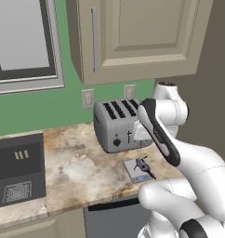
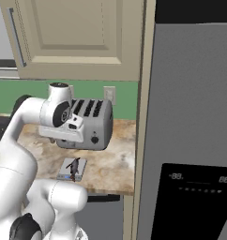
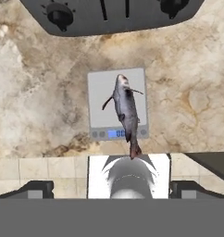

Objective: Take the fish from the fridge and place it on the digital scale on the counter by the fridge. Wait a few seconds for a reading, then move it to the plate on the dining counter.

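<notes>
fish (image 3: 126,112) on digital scale (image 3: 101,88), apart from open pincer (image 3: 112,189)

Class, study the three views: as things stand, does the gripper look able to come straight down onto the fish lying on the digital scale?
Probably yes. The fish lies on the digital scale, nothing covering it, and the gripper looks down on it. The toaster stands behind the scale, apart from it.
</notes>
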You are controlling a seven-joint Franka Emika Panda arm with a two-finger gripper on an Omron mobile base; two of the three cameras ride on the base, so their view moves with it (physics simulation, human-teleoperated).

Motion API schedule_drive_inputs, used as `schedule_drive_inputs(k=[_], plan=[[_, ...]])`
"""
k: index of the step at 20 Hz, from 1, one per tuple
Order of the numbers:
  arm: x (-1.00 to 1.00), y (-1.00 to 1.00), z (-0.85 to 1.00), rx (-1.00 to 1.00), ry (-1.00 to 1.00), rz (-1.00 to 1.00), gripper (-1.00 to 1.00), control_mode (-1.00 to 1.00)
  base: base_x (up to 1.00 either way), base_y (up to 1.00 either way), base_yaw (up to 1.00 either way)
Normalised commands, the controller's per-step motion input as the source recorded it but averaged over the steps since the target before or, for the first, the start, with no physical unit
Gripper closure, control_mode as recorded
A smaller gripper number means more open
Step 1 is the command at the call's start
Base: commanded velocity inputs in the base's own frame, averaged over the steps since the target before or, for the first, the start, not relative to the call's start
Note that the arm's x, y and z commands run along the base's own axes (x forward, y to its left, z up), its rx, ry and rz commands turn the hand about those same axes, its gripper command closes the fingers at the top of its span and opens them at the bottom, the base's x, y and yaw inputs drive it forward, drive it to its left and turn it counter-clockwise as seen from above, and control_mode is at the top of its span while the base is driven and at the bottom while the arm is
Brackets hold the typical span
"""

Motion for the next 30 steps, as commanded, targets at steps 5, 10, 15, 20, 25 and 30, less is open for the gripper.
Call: schedule_drive_inputs(k=[5, 10, 15, 20, 25, 30], plan=[[0.26, 0.00, -0.50, 0.00, -0.20, 0.00, -1.00, -1.00, 0.00, 0.00, 0.00], [0.27, 0.00, -0.30, 0.00, -0.11, 0.00, -1.00, -1.00, 0.00, 0.00, 0.00], [0.29, 0.00, -0.07, 0.00, 0.05, 0.00, -1.00, -1.00, 0.00, 0.00, 0.00], [0.22, 0.00, -0.07, 0.00, 0.21, 0.00, -1.00, -1.00, 0.00, 0.00, 0.00], [0.00, 0.00, -0.11, 0.00, 0.14, 0.00, -1.00, -1.00, 0.00, 0.00, 0.00], [0.00, 0.00, -0.24, 0.00, 0.00, 0.00, -1.00, -1.00, 0.00, 0.00, 0.00]])
